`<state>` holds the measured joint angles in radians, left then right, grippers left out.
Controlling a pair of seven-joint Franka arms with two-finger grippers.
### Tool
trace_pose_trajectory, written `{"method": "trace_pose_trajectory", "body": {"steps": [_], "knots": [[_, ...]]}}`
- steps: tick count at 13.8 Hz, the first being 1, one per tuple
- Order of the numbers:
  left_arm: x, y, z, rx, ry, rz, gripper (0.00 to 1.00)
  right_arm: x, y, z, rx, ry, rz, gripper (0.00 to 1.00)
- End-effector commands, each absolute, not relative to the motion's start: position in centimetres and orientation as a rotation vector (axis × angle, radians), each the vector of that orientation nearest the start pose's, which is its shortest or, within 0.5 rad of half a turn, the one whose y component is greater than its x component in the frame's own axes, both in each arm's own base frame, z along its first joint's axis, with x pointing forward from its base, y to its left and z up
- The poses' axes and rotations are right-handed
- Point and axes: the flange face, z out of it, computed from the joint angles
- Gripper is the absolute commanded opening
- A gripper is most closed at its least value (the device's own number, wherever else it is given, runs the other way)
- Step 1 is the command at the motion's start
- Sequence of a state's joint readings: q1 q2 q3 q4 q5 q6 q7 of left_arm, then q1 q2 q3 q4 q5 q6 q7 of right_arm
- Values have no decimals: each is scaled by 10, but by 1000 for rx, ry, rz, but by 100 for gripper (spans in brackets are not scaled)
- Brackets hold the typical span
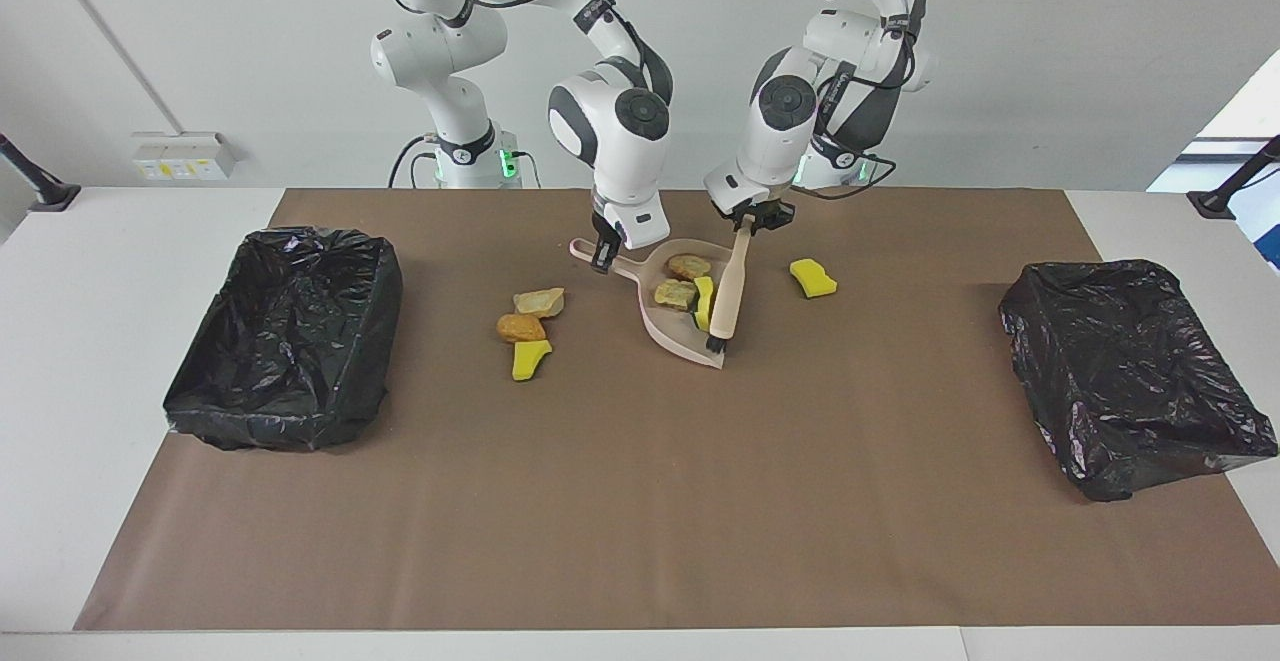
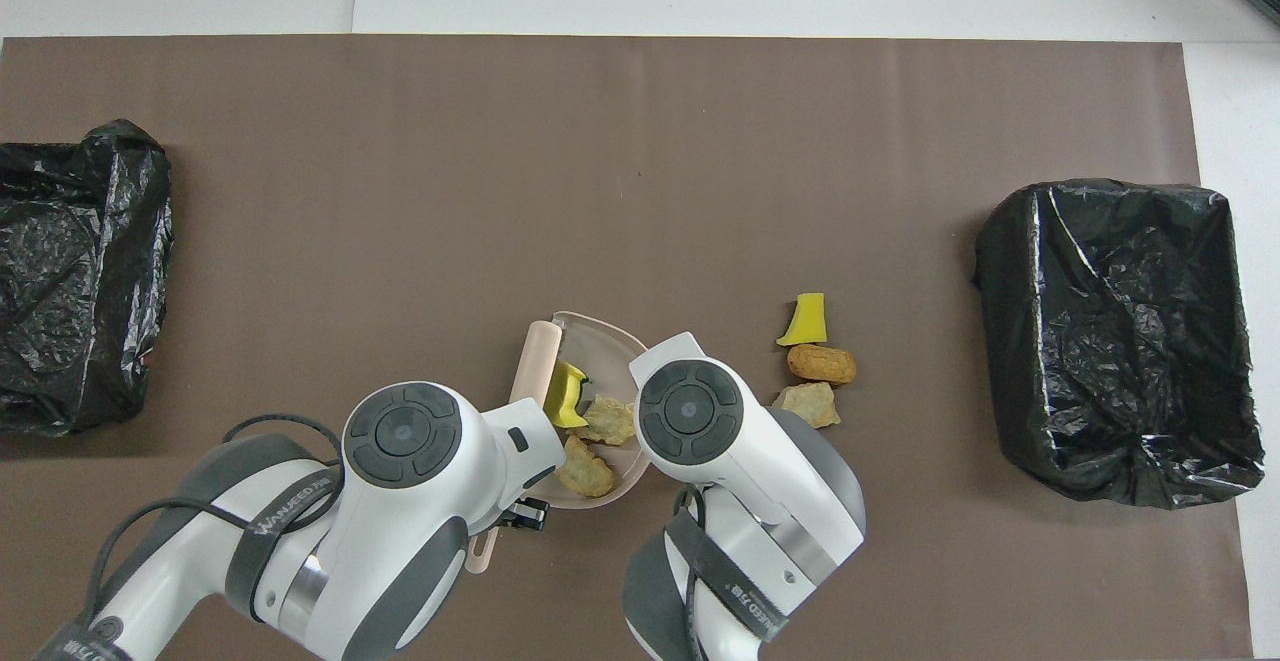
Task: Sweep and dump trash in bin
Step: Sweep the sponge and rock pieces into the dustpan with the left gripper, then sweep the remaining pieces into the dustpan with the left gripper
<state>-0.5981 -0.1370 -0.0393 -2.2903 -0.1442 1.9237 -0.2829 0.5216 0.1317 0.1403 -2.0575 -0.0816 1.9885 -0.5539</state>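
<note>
Two bins [image 1: 285, 336] [image 1: 1135, 376] flank the bench [image 1: 640, 501]. Right gripper [image 1: 603, 253], jaws clamped on the dustpan [image 1: 690, 326] handle; left gripper [image 1: 748, 222], jaws closed on the brush [image 1: 727, 293]. Three trash chunks [image 1: 688, 267] lie in the pan, three [image 1: 528, 326] beside it, one [image 1: 813, 278] missed. Risk: brushing harder could shove the pan or flick chunks out.
</note>
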Motion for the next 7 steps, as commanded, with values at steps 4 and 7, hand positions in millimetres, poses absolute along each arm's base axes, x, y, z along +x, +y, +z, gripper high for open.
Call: {"method": "trace_pose_trajectory", "body": {"steps": [4, 7], "knots": [[330, -255, 425, -2995, -66, 559, 0, 437, 333, 358, -2541, -1916, 327, 0], [316, -236, 419, -2929, -248, 599, 0, 439, 332, 358, -2503, -1976, 314, 0]]}}
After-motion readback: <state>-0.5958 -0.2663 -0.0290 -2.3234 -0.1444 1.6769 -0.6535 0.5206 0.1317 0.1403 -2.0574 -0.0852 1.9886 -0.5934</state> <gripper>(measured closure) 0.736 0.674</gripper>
